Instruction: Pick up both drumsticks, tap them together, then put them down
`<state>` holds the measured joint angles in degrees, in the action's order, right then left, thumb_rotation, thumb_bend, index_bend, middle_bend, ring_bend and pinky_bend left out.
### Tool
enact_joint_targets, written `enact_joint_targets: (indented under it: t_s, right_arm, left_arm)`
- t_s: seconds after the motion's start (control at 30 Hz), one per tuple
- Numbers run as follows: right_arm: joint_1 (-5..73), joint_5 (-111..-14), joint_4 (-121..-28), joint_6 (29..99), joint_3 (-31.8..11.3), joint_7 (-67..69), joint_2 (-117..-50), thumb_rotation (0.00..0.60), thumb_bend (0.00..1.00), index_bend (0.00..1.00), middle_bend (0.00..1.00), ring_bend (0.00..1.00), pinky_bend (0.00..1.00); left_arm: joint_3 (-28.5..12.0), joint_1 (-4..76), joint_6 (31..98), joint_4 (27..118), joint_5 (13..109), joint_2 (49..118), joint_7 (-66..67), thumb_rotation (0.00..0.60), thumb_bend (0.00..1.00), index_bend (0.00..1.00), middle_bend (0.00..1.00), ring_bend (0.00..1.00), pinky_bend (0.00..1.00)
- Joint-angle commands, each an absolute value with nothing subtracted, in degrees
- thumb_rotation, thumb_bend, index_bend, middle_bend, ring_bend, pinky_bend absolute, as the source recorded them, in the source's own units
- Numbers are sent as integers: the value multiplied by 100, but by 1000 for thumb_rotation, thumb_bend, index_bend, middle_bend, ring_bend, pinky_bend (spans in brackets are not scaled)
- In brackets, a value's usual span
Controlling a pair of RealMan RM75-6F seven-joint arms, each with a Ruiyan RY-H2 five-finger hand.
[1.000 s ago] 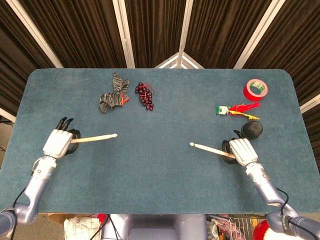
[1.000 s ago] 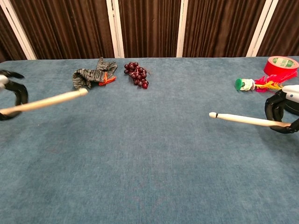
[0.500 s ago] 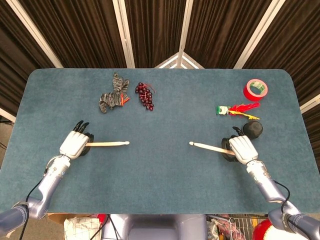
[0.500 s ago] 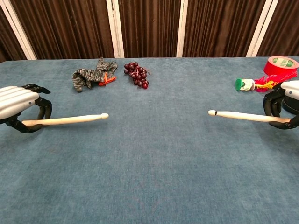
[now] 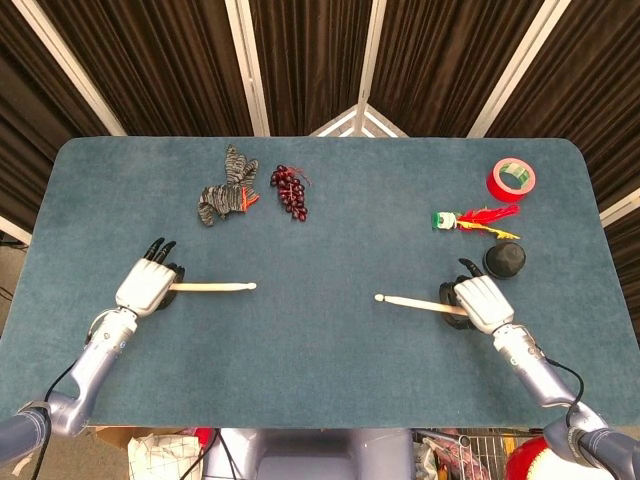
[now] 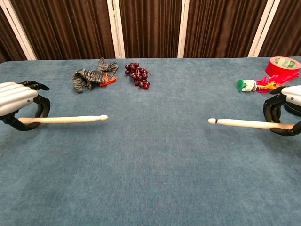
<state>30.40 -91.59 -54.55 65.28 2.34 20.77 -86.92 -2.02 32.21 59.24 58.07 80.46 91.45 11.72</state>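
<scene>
far from you lie a knitted toy (image 5: 224,193), grapes (image 5: 290,190), red tape (image 5: 511,179) and a feathered toy (image 5: 470,218), none between the sticks. your left hand (image 5: 147,286) grips the left drumstick (image 5: 212,287), your right hand (image 5: 482,301) the right drumstick (image 5: 419,302), tips pointing inward, well apart. only the head view shows all of the dark round object (image 5: 504,259) just beyond your right hand.

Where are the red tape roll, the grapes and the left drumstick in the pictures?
red tape roll (image 5: 512,179), head view, on its top face.
grapes (image 6: 138,75), chest view, middle of the bunch.
left drumstick (image 6: 70,119), chest view, middle of the shaft.
</scene>
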Motion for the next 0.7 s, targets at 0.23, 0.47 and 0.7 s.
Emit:
enact_joint_targets:
  t_s: [0.23,0.47,0.7]
  right_arm:
    - [3008,-9097,-5421,6439,222,2059,-8740,600,504,755,623,466,91]
    - [2999,-9108,-5388,6451,215,2109,-8739,600,505,755,624,466,91]
    - [2984,-9101,-5350,6447,210,2161,-8719,600,505,755,624,466,91]
  left_arm:
    - [-277,3201,5696,6060,7752,9005,1578,600,526,446,488,39,0]
    - [-296,3235,5590,6119,7657,9031,1788,600,526,377,430,10,0]
    - [-338,3209,5631,6323,7572,8874,1958,600,526,178,223,0,0]
